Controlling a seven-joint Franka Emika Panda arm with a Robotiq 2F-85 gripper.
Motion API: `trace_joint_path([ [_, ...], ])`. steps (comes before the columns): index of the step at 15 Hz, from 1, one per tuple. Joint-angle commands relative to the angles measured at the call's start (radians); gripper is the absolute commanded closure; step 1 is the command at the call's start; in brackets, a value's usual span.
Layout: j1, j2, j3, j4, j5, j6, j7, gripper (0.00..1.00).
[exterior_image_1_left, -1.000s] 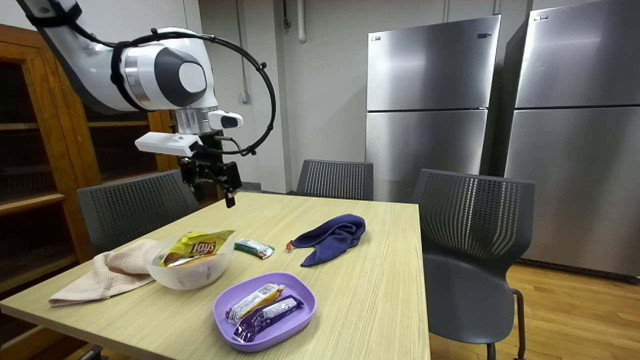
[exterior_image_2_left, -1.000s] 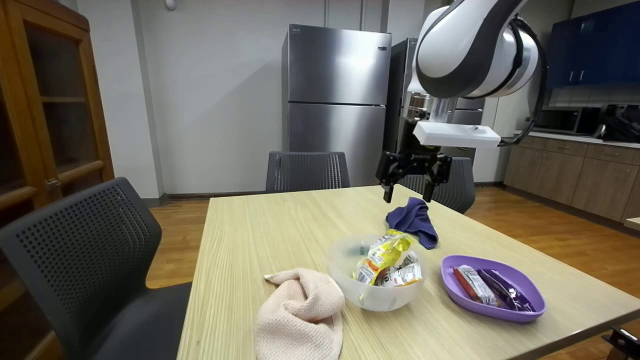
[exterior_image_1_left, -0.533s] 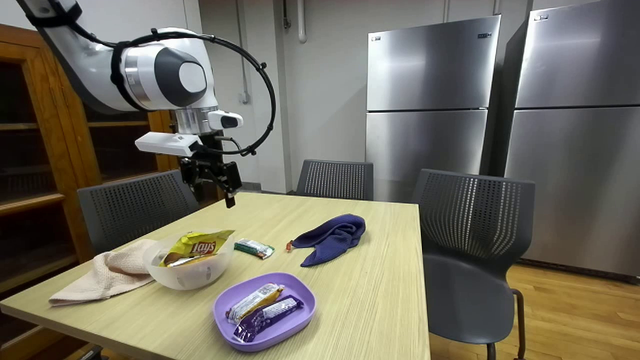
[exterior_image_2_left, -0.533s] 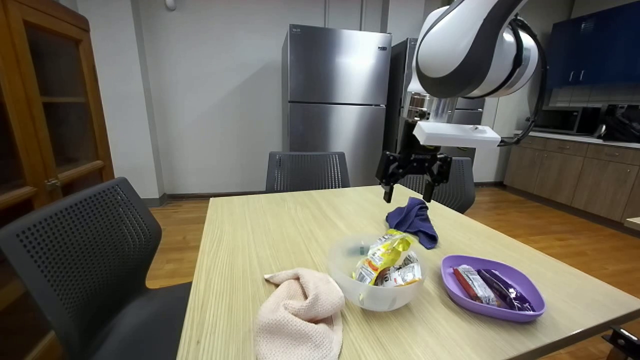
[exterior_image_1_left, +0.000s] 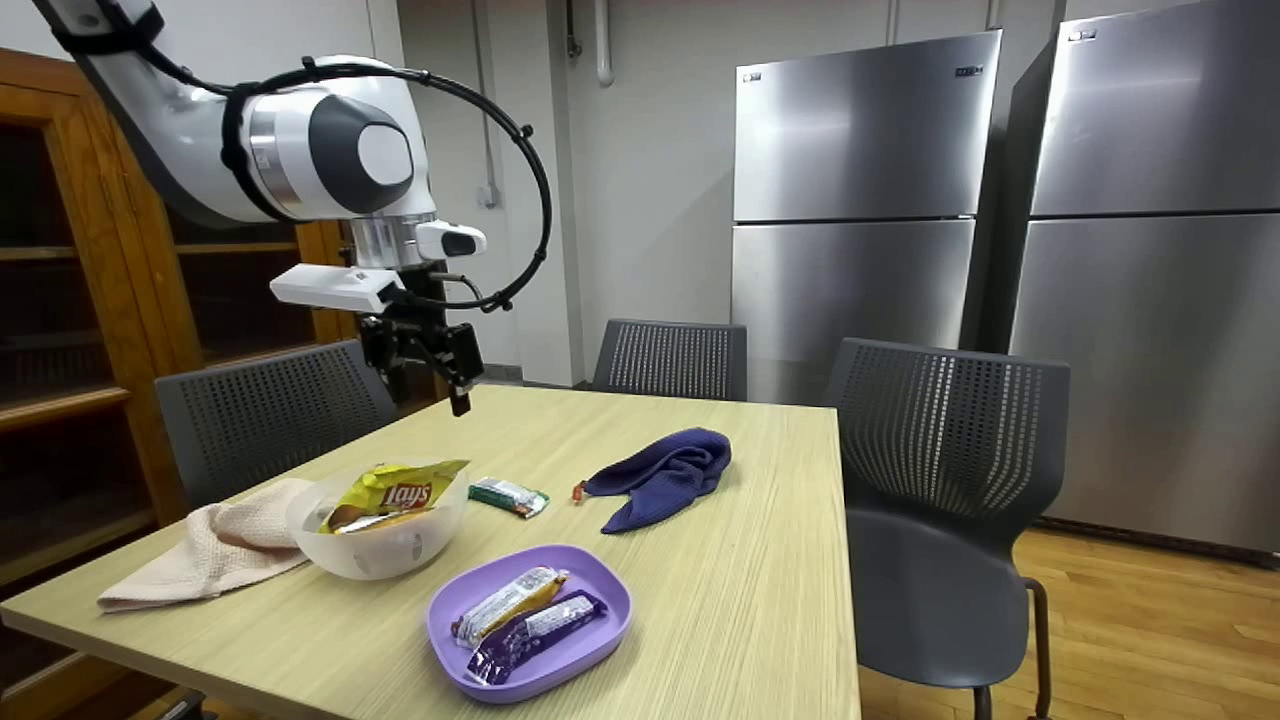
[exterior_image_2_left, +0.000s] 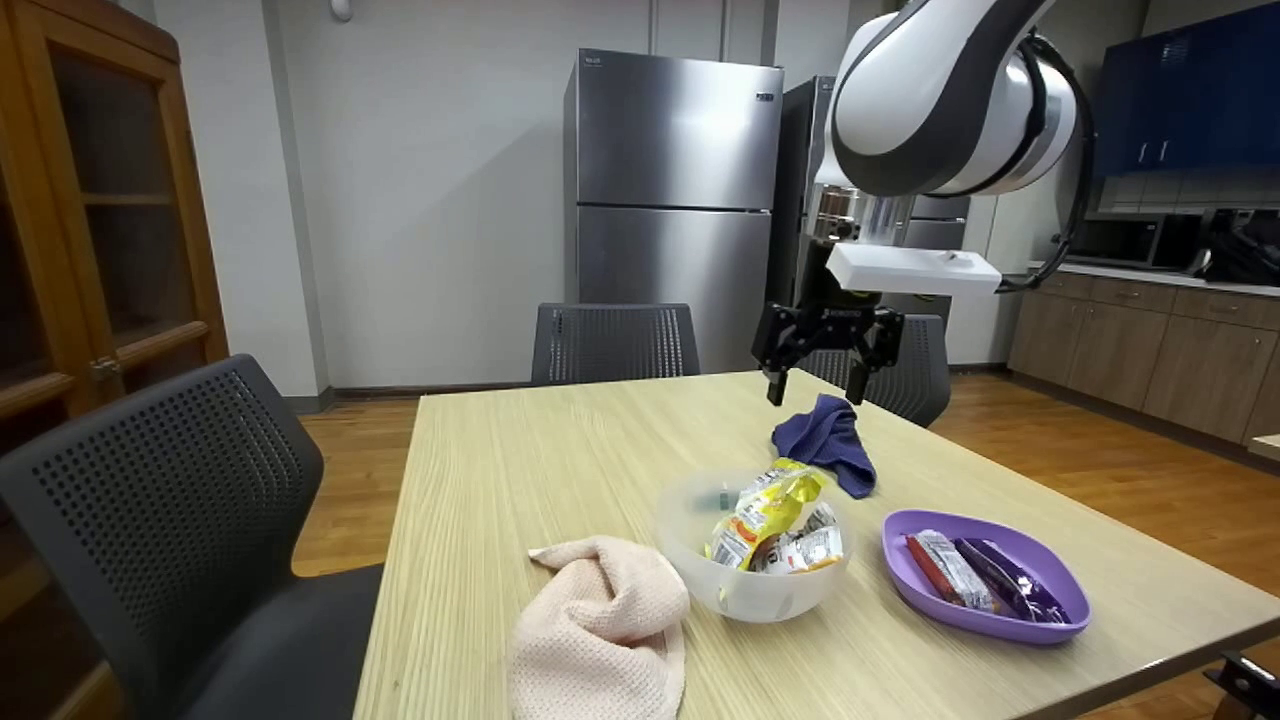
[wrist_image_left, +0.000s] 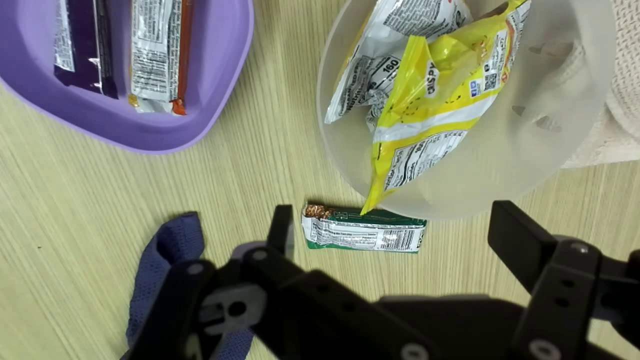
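My gripper (wrist_image_left: 394, 220) hangs well above the table with its jaws wide apart and nothing held; both exterior views show it there too, as an open gripper (exterior_image_2_left: 816, 388). Between the fingers in the wrist view, down on the table, lies a green and white wrapped bar (wrist_image_left: 362, 235). A translucent bowl (wrist_image_left: 500, 170) beside it holds a yellow chip bag (wrist_image_left: 440, 110) and a silvery packet (wrist_image_left: 370, 75); the bag's corner juts over the bar. In a purple tray (exterior_image_1_left: 600, 645) rest a dark purple bar (exterior_image_1_left: 535, 635) and an orange and white bar (exterior_image_1_left: 510, 605).
A crumpled navy cloth (exterior_image_1_left: 675, 475) lies on the table (exterior_image_1_left: 740, 600), with a small reddish scrap (exterior_image_1_left: 578, 492) at its end. The pink cloth (exterior_image_2_left: 600, 640) touches the bowl's side. Dark chairs (exterior_image_2_left: 615, 345) stand around the table, and fridges (exterior_image_1_left: 860, 200) are behind.
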Motion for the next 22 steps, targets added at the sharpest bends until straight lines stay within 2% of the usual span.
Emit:
trace_joint_path([
  [1, -0.011, 0.02, 0.001, 0.051, 0.024, -0.076, 0.031, 0.0],
  [8, -0.004, 0.208, -0.025, 0.298, 0.056, -0.251, 0.205, 0.0],
  [16, 0.029, 0.431, -0.06, 0.541, 0.058, -0.29, 0.261, 0.0],
  [22, 0.053, 0.513, -0.092, 0.599, 0.09, -0.292, 0.38, 0.0],
])
